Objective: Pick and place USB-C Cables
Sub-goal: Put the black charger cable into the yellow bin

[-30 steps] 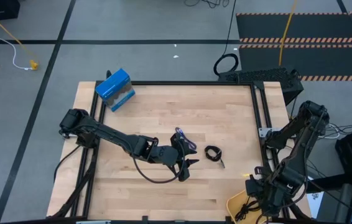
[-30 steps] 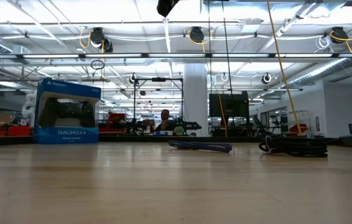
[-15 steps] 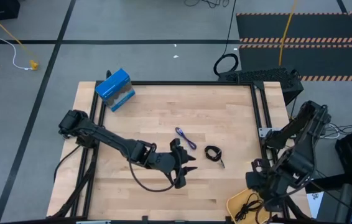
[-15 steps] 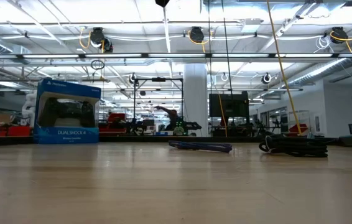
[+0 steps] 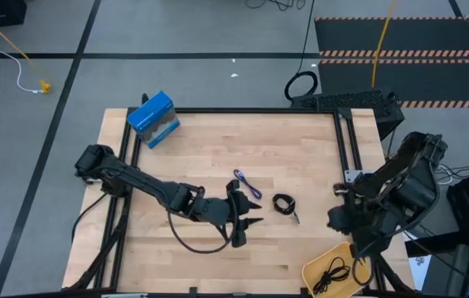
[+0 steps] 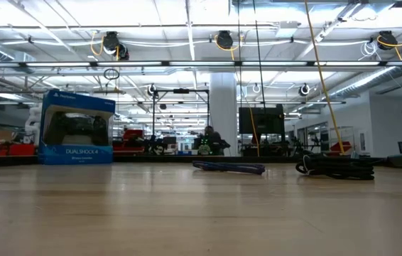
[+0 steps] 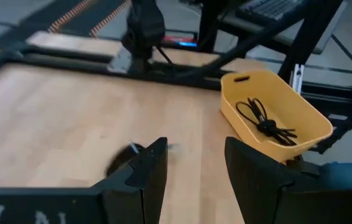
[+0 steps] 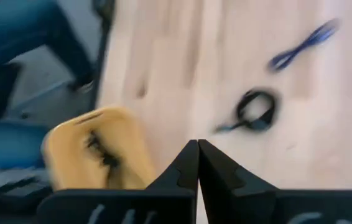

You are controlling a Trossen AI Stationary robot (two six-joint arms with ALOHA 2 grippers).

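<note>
black left end effector (image 5: 249,225) open and empty, right end effector (image 8: 198,163) closed, empty

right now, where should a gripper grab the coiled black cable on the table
Grip the coiled black cable across one side of its loop, coming straight down from above. It lies flat on the table as a small ring, apart from the blue-purple cable, so fingers can straddle the bundled strands there.

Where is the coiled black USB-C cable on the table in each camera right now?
High: coiled black cable, table centre-right, beside the blue-purple cable.
Low: dark bundle at right.
Left wrist: blurred dark patch past the open left hand.
Right wrist: ring beyond the shut right hand.
Shared landmark: the blue-purple cable.
</note>
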